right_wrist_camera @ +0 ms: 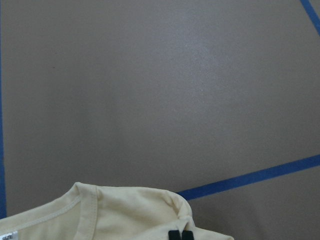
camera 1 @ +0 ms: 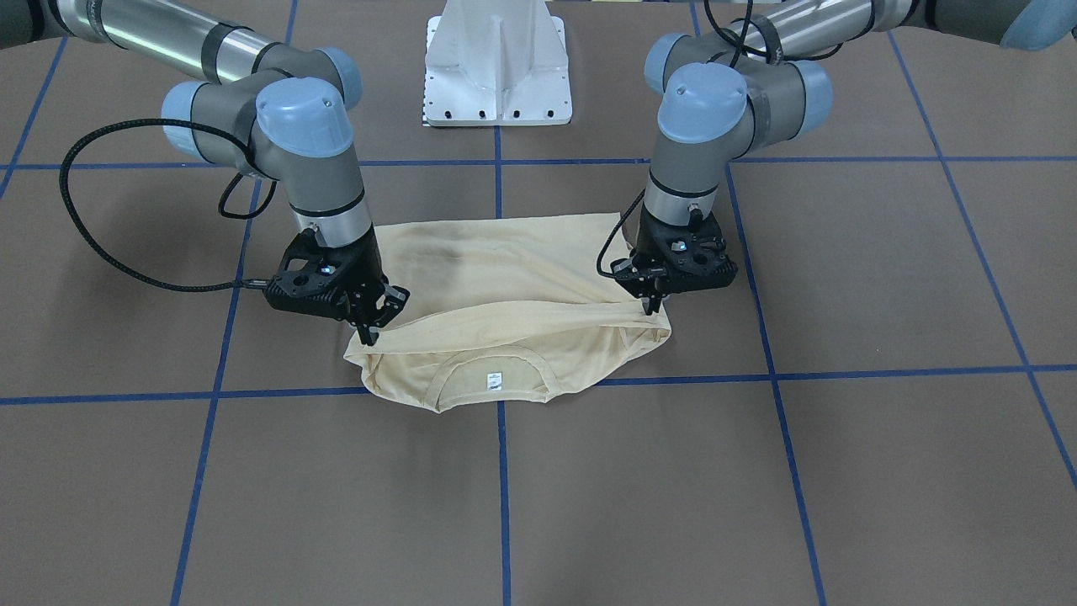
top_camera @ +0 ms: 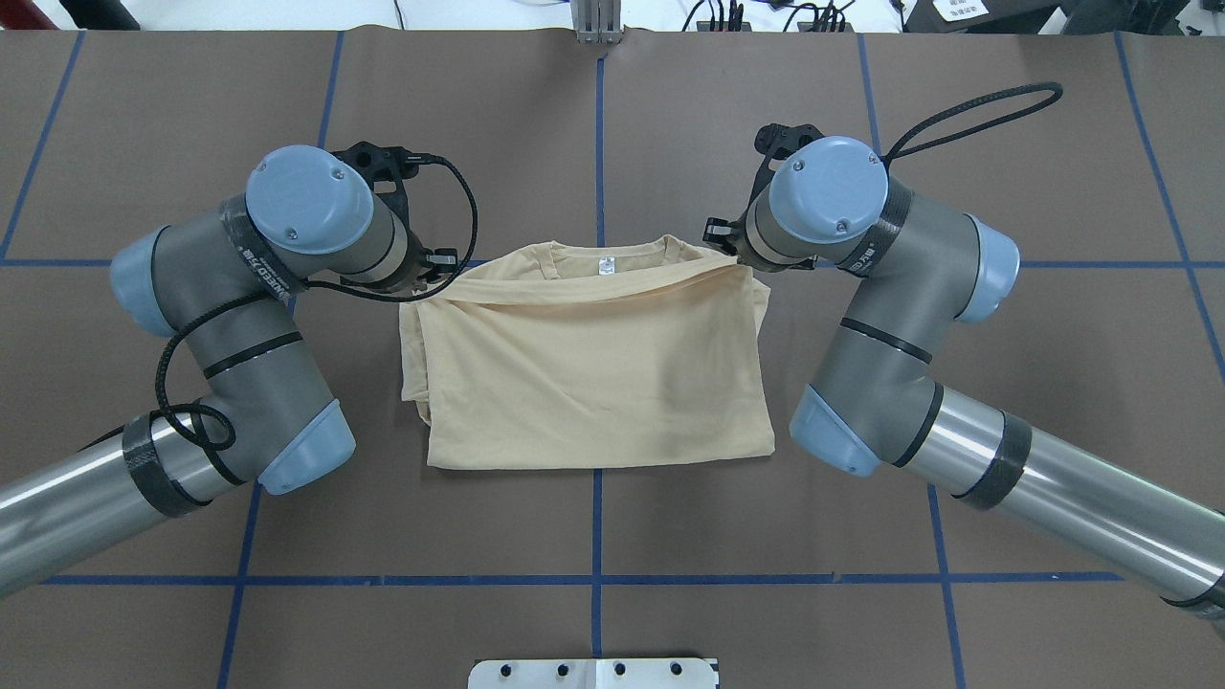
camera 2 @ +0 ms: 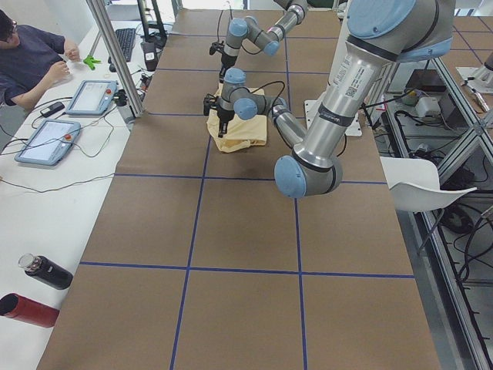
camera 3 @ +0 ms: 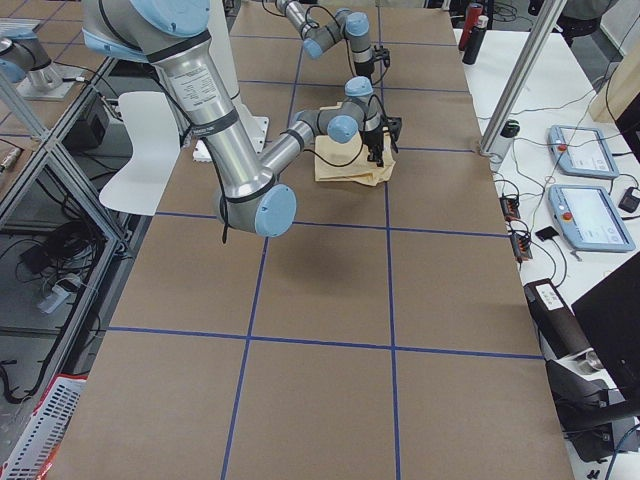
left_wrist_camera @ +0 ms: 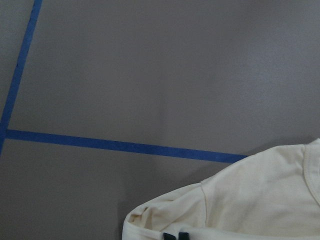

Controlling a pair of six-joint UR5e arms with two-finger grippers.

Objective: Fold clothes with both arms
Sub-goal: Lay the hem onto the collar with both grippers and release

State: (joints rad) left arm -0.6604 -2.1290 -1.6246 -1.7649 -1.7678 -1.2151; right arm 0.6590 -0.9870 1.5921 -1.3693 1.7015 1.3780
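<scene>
The cream-yellow T-shirt (camera 1: 505,286) lies folded mid-table, collar and white neck label (camera 1: 495,380) on the side away from the robot. It also shows in the overhead view (top_camera: 593,373). No print shows. My left gripper (camera 1: 652,308) is shut on one end of the folded top layer's edge, near the shoulder. My right gripper (camera 1: 368,337) is shut on the other end. The edge hangs taut between them, just above the collar. In the wrist views the left gripper (left_wrist_camera: 176,235) and right gripper (right_wrist_camera: 181,235) show closed fingertips pinching fabric.
The white pedestal base (camera 1: 498,67) stands behind the shirt. Blue tape lines (top_camera: 597,580) grid the brown table. An operator (camera 2: 31,62) sits with tablets at a side bench, where two bottles (camera 2: 46,271) stand. A white chair (camera 3: 150,150) stands beside the table.
</scene>
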